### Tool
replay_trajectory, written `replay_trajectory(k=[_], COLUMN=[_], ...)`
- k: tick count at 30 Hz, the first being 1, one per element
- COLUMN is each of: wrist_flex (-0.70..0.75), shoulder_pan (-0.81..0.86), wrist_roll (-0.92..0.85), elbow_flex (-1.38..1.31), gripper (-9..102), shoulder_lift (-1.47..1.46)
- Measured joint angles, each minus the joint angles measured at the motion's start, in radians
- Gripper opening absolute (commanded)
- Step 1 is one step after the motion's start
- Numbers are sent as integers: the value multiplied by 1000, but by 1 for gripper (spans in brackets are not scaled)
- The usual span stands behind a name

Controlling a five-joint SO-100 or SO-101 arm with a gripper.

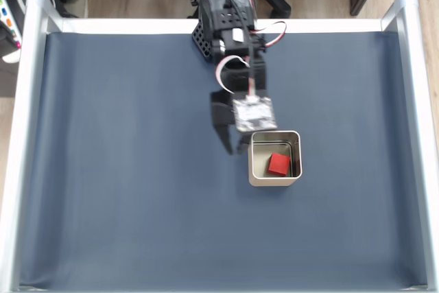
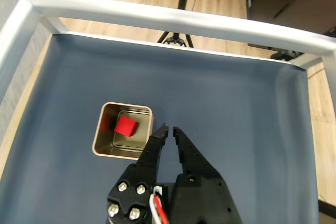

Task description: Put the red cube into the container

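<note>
The red cube (image 1: pixel 278 164) lies inside the container (image 1: pixel 274 181), on its pale floor, a little right of the middle in the fixed view and tilted against the square of the walls. In the wrist view the red cube (image 2: pixel 125 126) sits toward the far side of the container (image 2: pixel 107 149), close to its middle, and it touches nothing of mine.

My tool (image 2: pixel 168 128) holds nothing. In the wrist view its two black fingertips stand nearly together, with only a thin gap between them, and they hang just beside the container's right wall, outside it. In the fixed view my tool (image 1: pixel 233 147) is just left of the container, over the dark blue mat (image 1: pixel 123 169) that covers the tabletop. The small circuit board (image 1: pixel 254 114) on my wrist overlaps the container's far left corner there.

A pale metal frame (image 1: pixel 29 101) runs along the left, right and far edges of the mat. Wooden floor (image 2: pixel 220 3) shows beyond the frame.
</note>
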Motion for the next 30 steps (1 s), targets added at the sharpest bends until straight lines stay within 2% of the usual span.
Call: replay_trajectory(k=[6, 11, 17, 25, 30], wrist_flex=[-71, -74, -69, 12, 114], shoulder_pan=[109, 129, 130, 161, 163], wrist_roll=[-37, -40, -15, 3, 34], elbow_flex=[336, 589, 770, 927, 954], gripper=[0, 0, 0, 0, 0], shoulder_lift=[291, 545, 726, 877, 923])
